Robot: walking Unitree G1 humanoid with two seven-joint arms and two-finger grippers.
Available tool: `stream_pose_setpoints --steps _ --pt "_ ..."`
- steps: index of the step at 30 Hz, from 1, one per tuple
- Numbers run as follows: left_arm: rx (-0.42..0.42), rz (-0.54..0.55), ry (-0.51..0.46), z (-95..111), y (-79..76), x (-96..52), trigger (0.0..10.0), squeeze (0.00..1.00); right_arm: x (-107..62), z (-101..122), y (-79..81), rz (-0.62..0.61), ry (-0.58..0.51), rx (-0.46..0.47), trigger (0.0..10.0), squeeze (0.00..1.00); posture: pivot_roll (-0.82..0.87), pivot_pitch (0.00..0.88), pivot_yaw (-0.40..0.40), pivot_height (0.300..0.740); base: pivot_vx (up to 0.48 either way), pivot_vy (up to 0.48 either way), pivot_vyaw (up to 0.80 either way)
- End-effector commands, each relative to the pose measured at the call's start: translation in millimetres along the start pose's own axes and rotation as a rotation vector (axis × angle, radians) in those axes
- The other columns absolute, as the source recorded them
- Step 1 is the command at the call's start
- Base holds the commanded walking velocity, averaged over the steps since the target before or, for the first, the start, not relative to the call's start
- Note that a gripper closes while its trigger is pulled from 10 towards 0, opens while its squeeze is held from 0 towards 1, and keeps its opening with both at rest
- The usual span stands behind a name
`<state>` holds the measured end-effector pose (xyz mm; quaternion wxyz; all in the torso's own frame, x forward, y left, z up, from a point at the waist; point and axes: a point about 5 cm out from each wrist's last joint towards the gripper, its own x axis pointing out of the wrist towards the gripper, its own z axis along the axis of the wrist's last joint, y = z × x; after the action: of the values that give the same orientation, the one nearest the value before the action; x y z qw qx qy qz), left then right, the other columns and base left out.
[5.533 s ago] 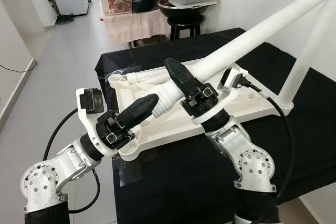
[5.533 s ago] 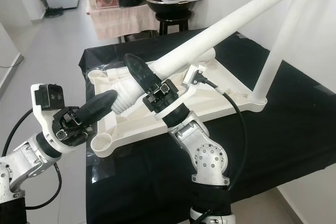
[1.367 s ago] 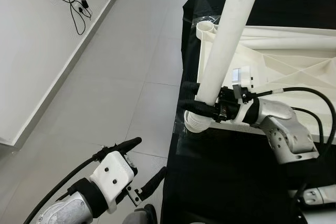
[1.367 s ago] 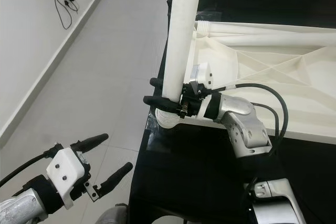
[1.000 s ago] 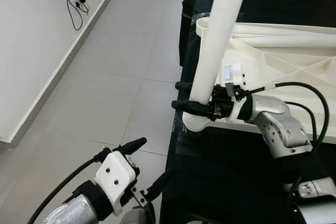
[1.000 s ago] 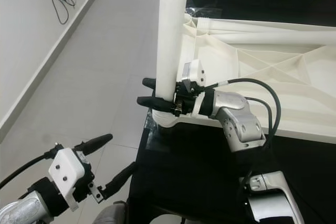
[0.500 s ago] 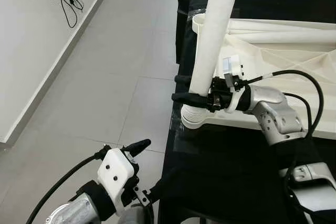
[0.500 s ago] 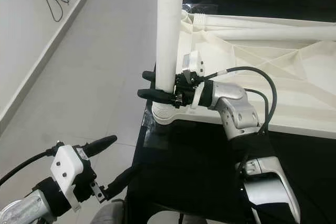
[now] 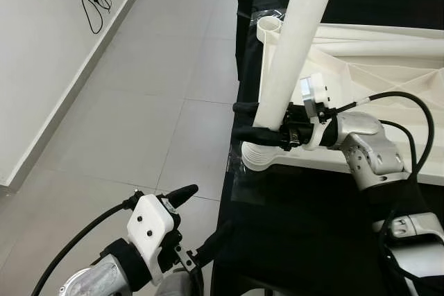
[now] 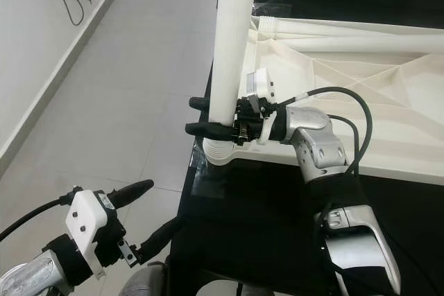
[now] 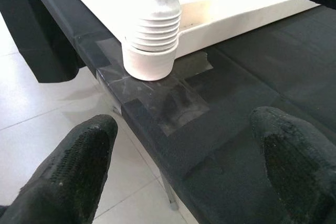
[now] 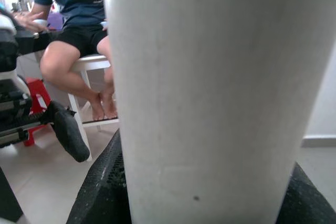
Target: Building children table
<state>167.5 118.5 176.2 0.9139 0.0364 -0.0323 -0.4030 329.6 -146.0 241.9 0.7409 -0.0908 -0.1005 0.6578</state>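
Right gripper (image 9: 251,122) reaches sideways, fingers clamping upright table leg (image 9: 292,57); left gripper (image 9: 196,221) low beside table, fingers spread.

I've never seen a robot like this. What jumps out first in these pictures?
A tall white table leg rises from the corner socket of an upside-down white tabletop lying on a black-covered table. The right claw is clamped around that leg just above the socket. The left claw hangs open, low beside the table's edge, over the tiled floor.
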Motion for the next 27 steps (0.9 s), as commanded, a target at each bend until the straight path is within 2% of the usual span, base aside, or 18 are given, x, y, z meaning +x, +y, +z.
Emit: stream_pose_setpoints --steps 1,13,21,27 --pt "-0.024 -0.006 0.029 -5 -0.6 -2.5 10.0 0.0 2.1 -18 6.5 0.037 0.059 0.041 10.0 0.0 0.07 0.334 0.033 0.74 0.0 0.0 0.0" --pt "-0.026 -0.011 0.036 -4 0.0 -4.0 10.0 0.0 4.3 -22 0.0 -0.032 0.073 -0.001 10.0 0.0 0.07 0.331 0.04 0.74 0.0 0.0 0.0" --pt "-0.029 -0.013 0.039 -5 -0.5 -4.5 10.0 0.0 -0.4 -24 3.1 0.038 0.104 0.004 10.0 0.0 0.07 0.327 0.043 0.74 0.0 0.0 0.0" --pt "-0.031 -0.015 0.043 -5 -0.6 -5.3 10.0 0.0 -4.5 -27 7.1 0.132 0.19 -0.008 10.0 0.0 0.07 0.319 0.047 0.74 0.0 0.0 0.0"
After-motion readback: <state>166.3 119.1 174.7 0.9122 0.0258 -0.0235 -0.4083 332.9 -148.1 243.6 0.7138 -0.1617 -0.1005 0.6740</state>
